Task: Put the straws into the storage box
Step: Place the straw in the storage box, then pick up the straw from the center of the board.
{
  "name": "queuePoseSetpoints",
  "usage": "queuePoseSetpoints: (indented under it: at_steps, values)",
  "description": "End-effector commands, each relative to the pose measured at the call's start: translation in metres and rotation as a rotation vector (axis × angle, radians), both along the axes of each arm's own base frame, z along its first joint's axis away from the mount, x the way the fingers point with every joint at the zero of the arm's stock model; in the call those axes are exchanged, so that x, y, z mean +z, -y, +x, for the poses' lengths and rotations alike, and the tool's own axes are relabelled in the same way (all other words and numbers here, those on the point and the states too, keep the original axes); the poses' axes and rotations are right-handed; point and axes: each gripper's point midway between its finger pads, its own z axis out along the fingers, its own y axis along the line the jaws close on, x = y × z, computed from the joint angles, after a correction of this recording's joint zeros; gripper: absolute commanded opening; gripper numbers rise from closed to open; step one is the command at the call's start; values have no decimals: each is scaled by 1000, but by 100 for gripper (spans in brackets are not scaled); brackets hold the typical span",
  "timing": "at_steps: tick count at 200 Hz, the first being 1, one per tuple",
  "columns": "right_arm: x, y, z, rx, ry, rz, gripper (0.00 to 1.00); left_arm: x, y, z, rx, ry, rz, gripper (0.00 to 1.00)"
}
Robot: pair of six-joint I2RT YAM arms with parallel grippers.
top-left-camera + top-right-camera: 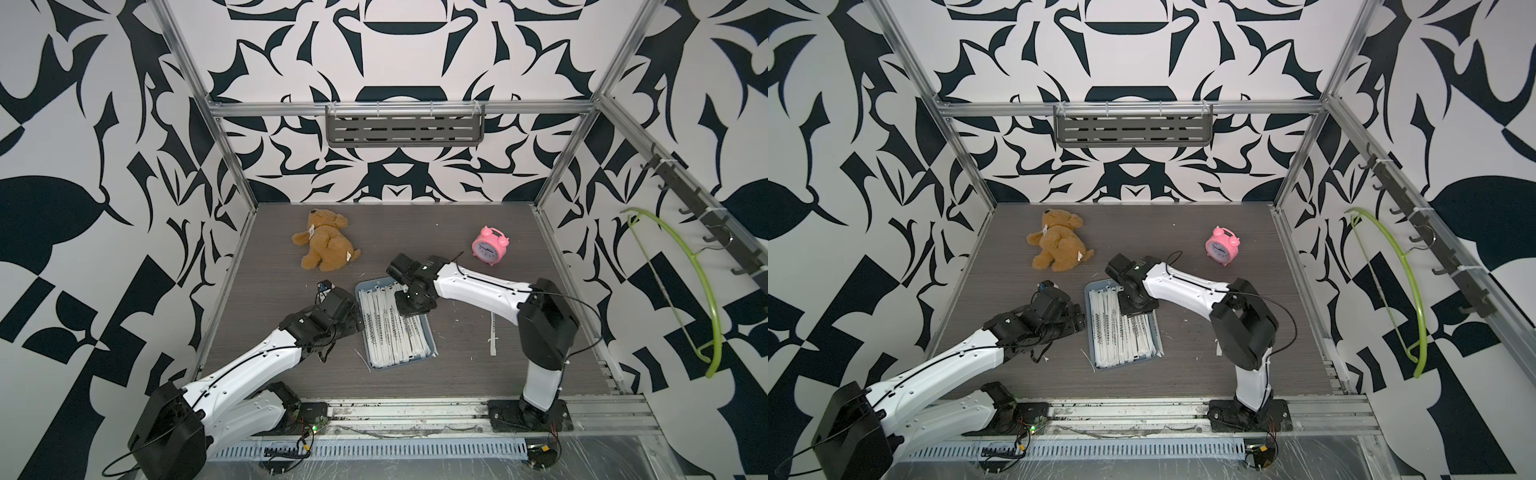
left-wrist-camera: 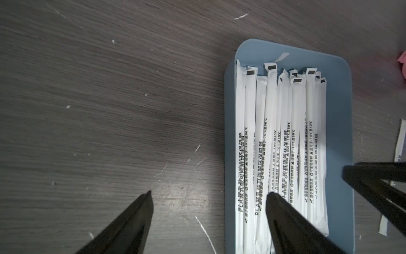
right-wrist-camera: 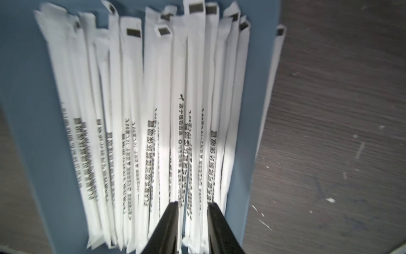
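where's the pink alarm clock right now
In both top views the pink alarm clock stands far right on the table, just beyond the right arm, opposite the teddy bear.

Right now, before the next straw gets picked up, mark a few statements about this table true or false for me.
1. The pink alarm clock stands upright. True.
2. All the straws are in the storage box. False: one straw lies on the table beside the box.
3. The teddy bear lies inside the storage box. False: it lies on the table behind the box.
4. The left gripper is open. True.
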Motion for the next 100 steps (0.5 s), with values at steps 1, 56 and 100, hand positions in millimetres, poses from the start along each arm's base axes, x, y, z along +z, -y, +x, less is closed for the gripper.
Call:
queuePoseSetpoints:
  at_steps: [1, 56, 100]
  values:
    - [23, 68, 4, -103, 26, -62, 28, 20, 1, 9, -26, 40, 35, 86]
    - [-26, 226, 7, -397, -61, -175, 39, 27, 71, 6, -247, 60, 129, 87]
    - [-61, 245, 6, -450, -100, -190, 39, 11, 84, 6, -258, 41, 92, 88]
